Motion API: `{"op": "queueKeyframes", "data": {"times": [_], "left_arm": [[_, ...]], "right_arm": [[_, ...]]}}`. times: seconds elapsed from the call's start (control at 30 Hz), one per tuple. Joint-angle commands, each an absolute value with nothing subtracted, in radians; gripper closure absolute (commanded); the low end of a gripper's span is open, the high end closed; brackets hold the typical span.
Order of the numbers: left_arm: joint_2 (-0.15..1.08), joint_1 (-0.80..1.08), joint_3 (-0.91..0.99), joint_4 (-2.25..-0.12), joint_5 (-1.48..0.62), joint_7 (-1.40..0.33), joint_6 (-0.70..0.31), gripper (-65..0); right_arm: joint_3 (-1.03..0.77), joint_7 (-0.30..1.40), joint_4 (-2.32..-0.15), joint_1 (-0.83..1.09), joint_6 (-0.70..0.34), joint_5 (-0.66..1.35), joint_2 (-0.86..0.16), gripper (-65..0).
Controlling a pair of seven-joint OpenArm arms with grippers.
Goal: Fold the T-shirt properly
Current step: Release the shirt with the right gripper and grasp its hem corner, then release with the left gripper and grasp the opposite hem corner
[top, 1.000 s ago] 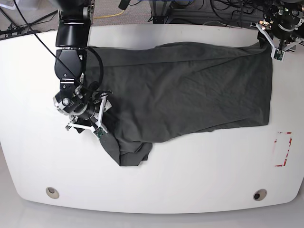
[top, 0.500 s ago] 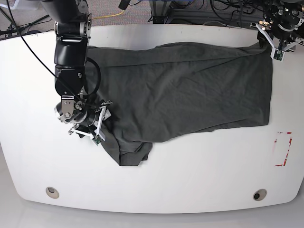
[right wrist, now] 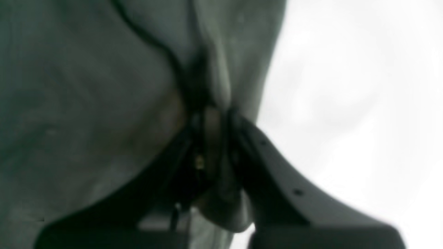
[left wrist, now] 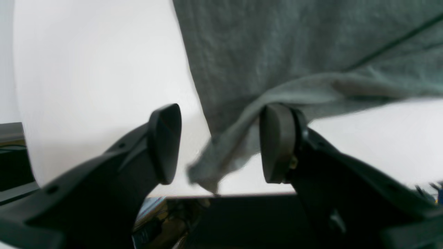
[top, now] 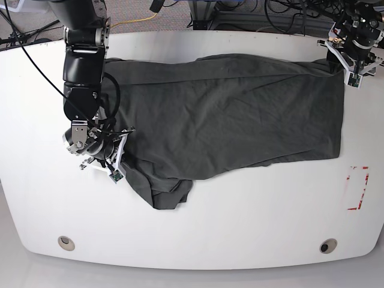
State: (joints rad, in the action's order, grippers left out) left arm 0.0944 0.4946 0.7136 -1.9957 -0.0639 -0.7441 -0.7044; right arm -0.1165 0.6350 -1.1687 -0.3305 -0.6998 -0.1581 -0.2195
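The dark grey T-shirt (top: 228, 114) lies spread across the white table (top: 240, 222), with a bunched fold (top: 171, 192) at its lower left. At the shirt's left edge, my right gripper (top: 122, 155) is shut on a pinched ridge of the T-shirt (right wrist: 104, 86); in the right wrist view the right gripper (right wrist: 211, 119) has its jaws closed with fabric between them. At the far right corner of the shirt my left gripper (top: 344, 66) is open. In the left wrist view the left gripper (left wrist: 221, 145) is above a corner of the T-shirt (left wrist: 221, 159), its fingers clear of the cloth.
A red-outlined marking (top: 358, 189) sits on the table at the right edge. Two round grommets (top: 66, 242) (top: 327, 245) lie near the front edge. Cables and equipment (top: 240, 12) crowd the floor behind the table's back edge.
My right gripper has slid slightly left along the shirt's left edge and shut on the fabric. The left gripper has stayed open at the far right corner.
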Motion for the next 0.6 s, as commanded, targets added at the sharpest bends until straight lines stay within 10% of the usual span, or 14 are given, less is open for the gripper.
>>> {"op": "queueKeyframes", "data": {"times": [0.0,0.57], "left_arm": [[0.107,0.472,0.720,-2.012,-0.076,-0.762,-0.698,-33.9],[0.128,0.217,0.832,-1.998,-0.099,-0.912,-0.698,-33.9]], "right_arm": [[-0.140,0.618,-1.193,-0.358,-0.698,-0.151,-0.229,0.0],[-0.219,0.616,-1.219,-0.357,-0.698,-0.151,-0.225,0.0]]}}
